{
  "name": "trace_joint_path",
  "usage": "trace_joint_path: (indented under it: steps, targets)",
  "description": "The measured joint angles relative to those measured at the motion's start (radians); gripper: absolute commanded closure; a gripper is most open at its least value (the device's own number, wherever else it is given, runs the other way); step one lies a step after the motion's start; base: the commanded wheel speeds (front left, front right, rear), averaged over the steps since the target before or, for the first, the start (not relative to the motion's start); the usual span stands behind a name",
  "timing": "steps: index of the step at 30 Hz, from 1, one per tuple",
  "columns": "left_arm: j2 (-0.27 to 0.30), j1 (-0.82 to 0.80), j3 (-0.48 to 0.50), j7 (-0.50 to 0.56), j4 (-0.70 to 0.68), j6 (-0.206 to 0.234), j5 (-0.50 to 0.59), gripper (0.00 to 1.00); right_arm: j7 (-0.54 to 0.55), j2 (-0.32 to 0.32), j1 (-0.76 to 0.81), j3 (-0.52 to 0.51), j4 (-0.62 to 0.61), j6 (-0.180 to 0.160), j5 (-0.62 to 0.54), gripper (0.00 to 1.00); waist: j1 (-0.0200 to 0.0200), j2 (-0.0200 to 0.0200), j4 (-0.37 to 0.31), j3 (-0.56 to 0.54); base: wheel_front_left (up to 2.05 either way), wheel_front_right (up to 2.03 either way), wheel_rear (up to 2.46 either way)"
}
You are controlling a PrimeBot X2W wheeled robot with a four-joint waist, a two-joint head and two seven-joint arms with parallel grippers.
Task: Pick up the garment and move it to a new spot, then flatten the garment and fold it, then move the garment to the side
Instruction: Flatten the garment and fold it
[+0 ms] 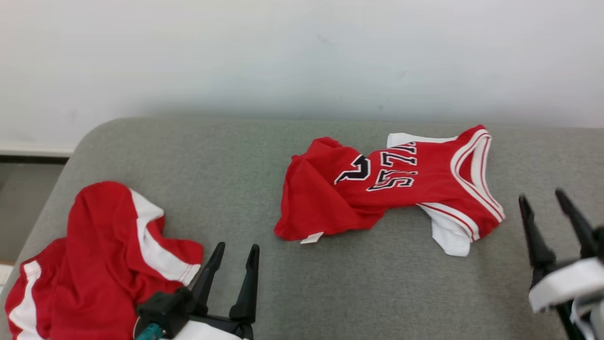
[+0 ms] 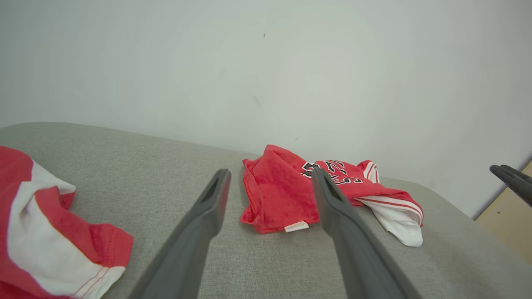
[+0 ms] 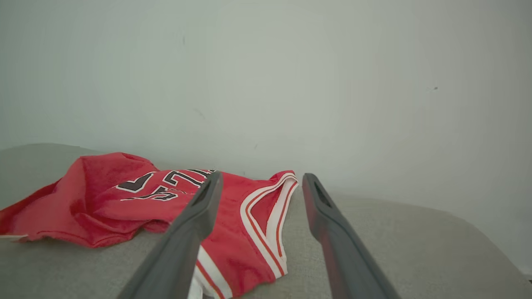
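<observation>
Left tool (image 1: 237,247) parted, empty, right tool (image 1: 540,195) likewise

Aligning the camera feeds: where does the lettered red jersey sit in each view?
Head view: jersey right of centre, crumpled on the grey cushion.
Left wrist view: jersey mid-frame, spreading to the right of centre.
Right wrist view: jersey left and lower centre, reaching the left edge.
Shared landmark: its black-and-white lettering, readable in all three views.
</observation>
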Motion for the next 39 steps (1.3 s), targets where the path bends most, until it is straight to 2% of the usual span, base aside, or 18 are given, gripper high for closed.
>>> trace_joint_path:
  steps: [6, 12, 16, 25, 27, 29, 30, 33, 37, 38, 39]
  targets:
    - [0.0, 0.01, -0.007, 0.0, -0.004, -0.005, 0.0, 0.0, 0.014, 0.1, 0.227, -0.089, -0.12, 0.0, -0.02, 0.0, 0.0, 0.0, -0.027, -0.022, 0.0, 0.0, 0.0]
    - [0.0, 0.011, -0.019, 0.0, 0.0, -0.006, 0.0, 0.0, 0.068, 0.15, 0.279, -0.081, -0.134, 0.0, -0.026, 0.0, 0.0, 0.0, -0.022, -0.017, 0.0, 0.0, 0.0]
    - [0.0, 0.007, -0.026, 0.0, 0.003, -0.009, 0.0, 0.0, 0.106, 0.171, 0.239, -0.069, -0.068, 0.0, -0.005, 0.0, 0.0, 0.0, -0.008, -0.008, 0.0, 0.0, 0.0]
    - [0.0, -0.016, -0.042, 0.0, 0.016, -0.017, 0.0, 0.0, 0.184, 0.196, 0.068, -0.05, 0.188, 0.0, 0.058, 0.0, 0.0, 0.0, 0.041, 0.024, 0.0, 0.0, 0.0]
    - [0.0, -0.017, -0.04, 0.0, 0.017, -0.017, 0.0, 0.0, 0.184, 0.198, 0.039, -0.049, 0.242, 0.0, 0.061, 0.12, 0.0, 0.0, 0.053, 0.03, 0.0, 0.0, 0.0]
    - [0.0, -0.019, -0.04, 0.0, 0.019, -0.017, 0.0, 0.0, 0.191, 0.199, 0.014, -0.036, 0.286, 0.0, 0.067, 0.38, 0.0, 0.0, 0.062, 0.035, 0.0, 0.0, 0.0]
    - [0.0, -0.02, -0.04, 0.0, 0.019, -0.017, 0.0, 0.0, 0.191, 0.201, 0.003, -0.03, 0.304, 0.0, 0.073, 0.43, 0.0, 0.0, 0.066, 0.039, 0.0, 0.0, 0.0]
    - [0.0, -0.024, -0.041, 0.0, 0.019, -0.018, -0.001, 0.0, 0.17, 0.201, -0.024, -0.017, 0.346, 0.0, 0.085, 0.31, 0.0, 0.0, 0.076, 0.048, 0.0, 0.0, 0.0]
    - [0.0, -0.027, -0.04, 0.0, 0.019, -0.018, -0.001, 0.0, 0.155, 0.202, -0.057, 0.001, 0.404, 0.0, 0.1, 0.23, 0.0001, 0.0, 0.079, 0.057, 0.0, 0.0, 0.0]
    - [0.0, -0.029, -0.04, 0.0, 0.019, -0.018, -0.001, 0.0, 0.148, 0.202, -0.066, 0.006, 0.415, 0.0, 0.104, 0.25, 0.0, 0.0, 0.08, 0.059, 0.0, 0.0, 0.0]
    - [0.0, -0.031, -0.039, 0.0, 0.018, -0.018, -0.001, 0.0, 0.147, 0.202, -0.075, 0.012, 0.425, 0.0, 0.108, 0.44, 0.0, 0.0, 0.08, 0.062, 0.0, 0.0, 0.0]
